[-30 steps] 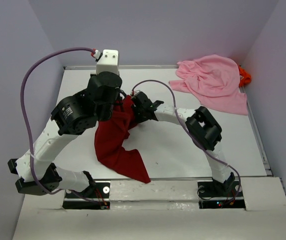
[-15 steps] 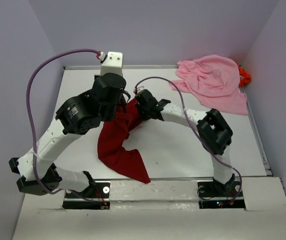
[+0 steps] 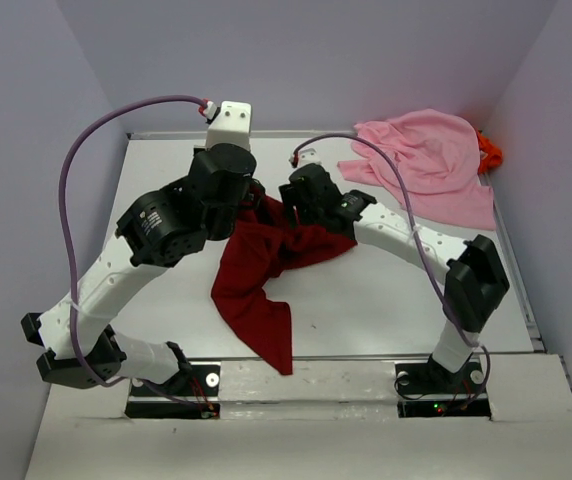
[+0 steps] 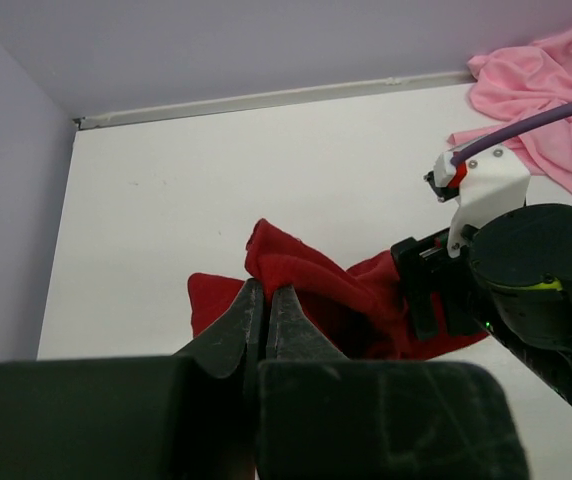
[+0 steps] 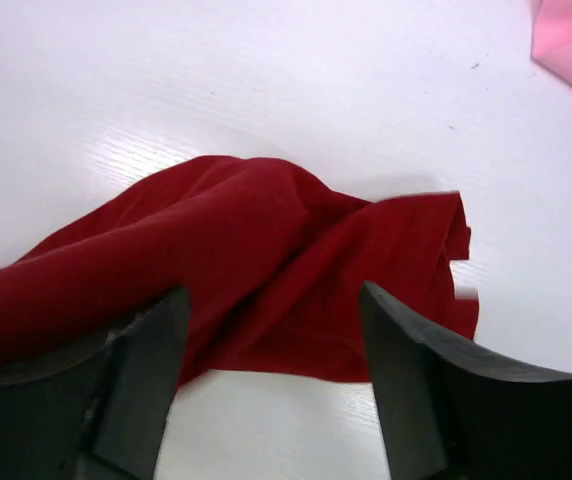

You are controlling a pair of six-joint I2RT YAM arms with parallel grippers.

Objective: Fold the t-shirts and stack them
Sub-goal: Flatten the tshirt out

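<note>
While both arms meet at mid-table, we note left gripper [image 4: 269, 290] clenched on raised fold of soft dark red cloth t-shirt [image 3: 256, 285]. Right gripper [image 5: 271, 295] released, fingers spread wide above same shirt, grasping nothing. Shirt bunched between both grippers, one tail trailing toward near edge of white table [image 3: 366, 310]. Crumpled light pink cloth t-shirt [image 3: 431, 165] lies at far right corner. Bright orange cloth t-shirt [image 3: 490, 152] peeks from behind it, mostly hidden.

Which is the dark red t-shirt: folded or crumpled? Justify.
Crumpled: the dark red t-shirt trails in loose wrinkles, one end pinched by the left gripper.
</note>
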